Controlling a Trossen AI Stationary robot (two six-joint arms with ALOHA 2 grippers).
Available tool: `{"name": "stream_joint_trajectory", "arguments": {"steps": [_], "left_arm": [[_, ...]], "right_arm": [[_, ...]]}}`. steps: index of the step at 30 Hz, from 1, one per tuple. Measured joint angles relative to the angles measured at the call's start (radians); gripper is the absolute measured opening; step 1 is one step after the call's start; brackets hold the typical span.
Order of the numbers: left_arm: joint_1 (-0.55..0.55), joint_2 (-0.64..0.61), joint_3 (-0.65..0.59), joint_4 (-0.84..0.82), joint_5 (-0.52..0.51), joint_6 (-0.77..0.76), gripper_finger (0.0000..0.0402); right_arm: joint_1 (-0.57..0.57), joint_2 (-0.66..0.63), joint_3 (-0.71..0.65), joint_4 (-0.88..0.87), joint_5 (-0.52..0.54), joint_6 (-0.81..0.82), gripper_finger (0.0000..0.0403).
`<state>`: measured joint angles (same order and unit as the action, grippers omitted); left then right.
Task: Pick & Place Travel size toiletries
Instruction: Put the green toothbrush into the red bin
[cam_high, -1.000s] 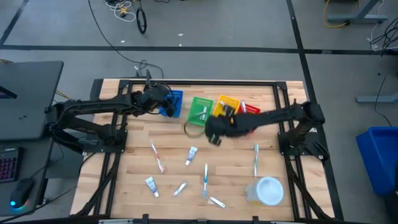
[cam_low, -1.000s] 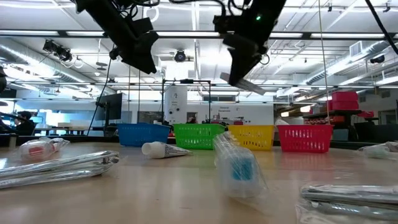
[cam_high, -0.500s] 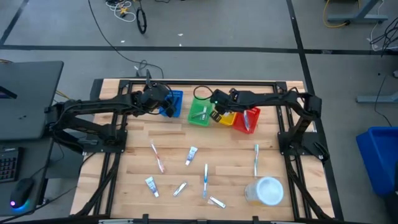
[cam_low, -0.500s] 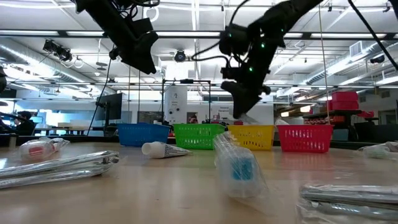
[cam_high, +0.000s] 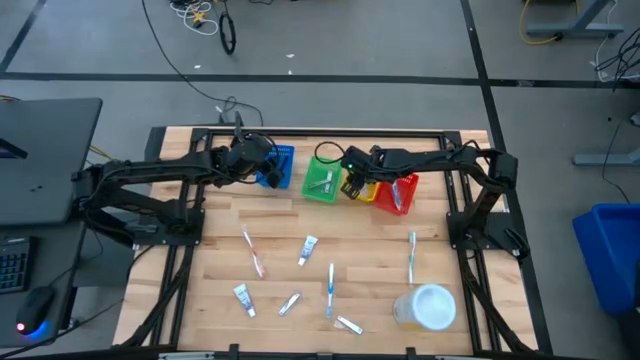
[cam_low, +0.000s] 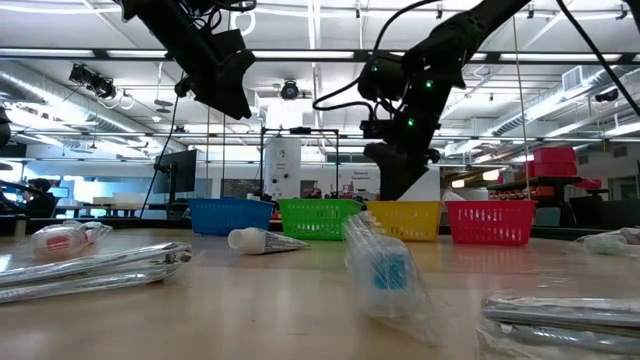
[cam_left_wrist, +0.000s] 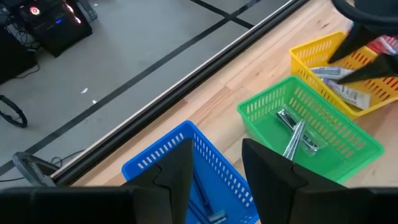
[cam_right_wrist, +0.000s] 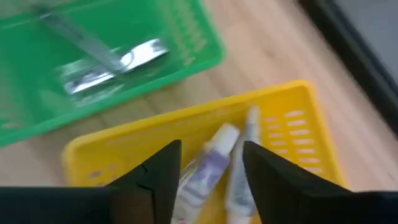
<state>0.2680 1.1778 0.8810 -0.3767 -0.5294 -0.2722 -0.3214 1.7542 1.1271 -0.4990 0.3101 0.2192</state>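
My right gripper (cam_high: 350, 183) hangs open over the yellow basket (cam_right_wrist: 186, 118). Two wrapped white tubes (cam_right_wrist: 208, 168) lie in that basket, below and between its fingers; whether the fingers touch them does not show. My left gripper (cam_high: 265, 170) waits open above the blue basket (cam_left_wrist: 155, 162). On the table in front lie more toiletries: a pink toothbrush (cam_high: 253, 252), a small tube (cam_high: 307, 250), a blue toothbrush (cam_high: 331, 285), another toothbrush (cam_high: 411, 255) and small packets (cam_high: 243, 298).
Blue, green (cam_high: 322, 180), yellow and red (cam_high: 400, 192) baskets stand in a row at the far side. The green one holds silvery wrapped items (cam_left_wrist: 295, 130). A round translucent container (cam_high: 430, 306) stands near the front right corner. Bare wood lies between the baskets and the scattered toiletries.
My right gripper has swung from above the middle of the table toward the far edge and gone down over the yellow basket, rolling a little. A wrapped packet stuck out of its fingers a second ago in the low view; none shows there now.
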Motion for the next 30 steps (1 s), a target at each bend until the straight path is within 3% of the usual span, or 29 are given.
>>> {"name": "stream_joint_trajectory", "arguments": {"steps": [6,13,18,24,30], "left_arm": [[0.000,0.000,0.000,0.000,0.002,0.000,0.0145],[0.000,0.000,0.000,0.000,0.001,0.003,0.0145],[0.000,0.000,0.000,-0.041,-0.001,0.002,0.0145],[0.000,0.000,0.000,-0.070,-0.002,-0.010,0.0145],[0.000,0.000,0.000,-0.071,-0.001,-0.012,0.0145]], "right_arm": [[0.017,0.000,0.055,-0.079,-0.012,0.079,0.0212],[0.083,-0.013,0.208,-0.387,-0.032,0.149,0.0207],[0.110,-0.014,0.324,-0.687,-0.186,0.366,0.0202],[0.179,-0.014,0.328,-0.842,-0.388,0.510,0.0204],[0.287,-0.013,0.274,-0.890,-0.413,0.682,0.0200]]}}
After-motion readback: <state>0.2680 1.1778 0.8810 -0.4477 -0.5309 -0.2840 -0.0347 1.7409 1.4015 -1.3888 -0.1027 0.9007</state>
